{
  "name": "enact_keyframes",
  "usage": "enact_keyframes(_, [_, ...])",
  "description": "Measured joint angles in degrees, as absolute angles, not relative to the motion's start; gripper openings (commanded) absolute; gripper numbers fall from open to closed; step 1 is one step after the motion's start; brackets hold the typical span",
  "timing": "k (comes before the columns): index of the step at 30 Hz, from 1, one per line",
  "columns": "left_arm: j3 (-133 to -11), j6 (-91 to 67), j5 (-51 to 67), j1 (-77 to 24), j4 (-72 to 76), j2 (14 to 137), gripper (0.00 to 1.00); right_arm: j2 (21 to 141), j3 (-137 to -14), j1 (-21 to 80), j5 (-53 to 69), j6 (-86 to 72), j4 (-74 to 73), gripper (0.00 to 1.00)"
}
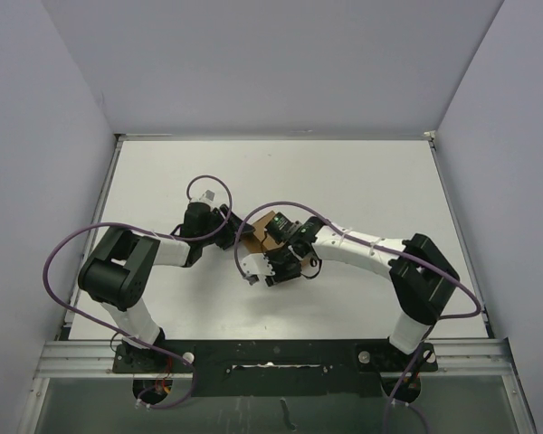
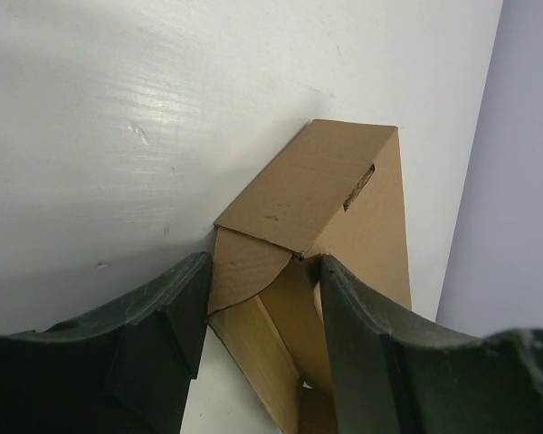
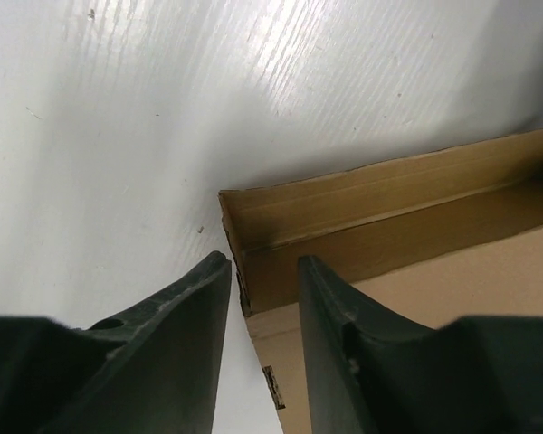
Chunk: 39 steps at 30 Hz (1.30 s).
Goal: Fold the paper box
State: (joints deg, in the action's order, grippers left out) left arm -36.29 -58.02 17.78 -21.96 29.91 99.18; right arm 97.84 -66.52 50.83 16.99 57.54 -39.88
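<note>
Left wrist view: paper box [image 2: 308, 190] half folded, lid unclosed; left gripper [image 2: 264, 271] straddles its end, right gripper [image 3: 264, 267] loosely straddles a wall.

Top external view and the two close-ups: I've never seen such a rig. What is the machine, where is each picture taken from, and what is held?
The machine is two robot arms bolted side by side at the near edge of a white table. The overhead picture looks down from above and behind them; each close-up comes from a camera on one wrist, with that arm's own dark fingers in view. On the table lies a plain brown cardboard box, partly folded, walls raised. The left end effector is open around one end of it. The right end effector straddles a wall corner, fingers apart, gripping nothing.
</note>
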Motion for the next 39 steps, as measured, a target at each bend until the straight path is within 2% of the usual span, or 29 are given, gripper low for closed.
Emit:
enact_keyframes(6, [-36.3,-58.2,17.8,-22.1,29.7,99.2,0.5,95.9,-66.8,50.5,21.3,57.5,-40.4,0.5])
enact_keyframes(14, [-36.3,-58.4,17.8,-22.2,29.5,99.2,0.52,94.3,-67.9,47.0,29.3,56.6,-42.8,0.52])
enact_keyframes(26, [-36.4,-59.6,18.1,-22.5,29.0,99.0,0.7,91.5,-68.1,21.8,48.7,39.2,-37.8,0.57])
enact_keyframes(35, [-36.4,-60.1,18.1,-22.7,28.9,98.7,0.69,98.7,-68.0,18.5,53.3,23.2,-31.2,0.58])
enact_keyframes(39, [-36.4,-60.8,18.0,-22.8,28.7,98.7,0.64,102.5,-67.6,16.8,53.5,16.4,-27.5,0.56])
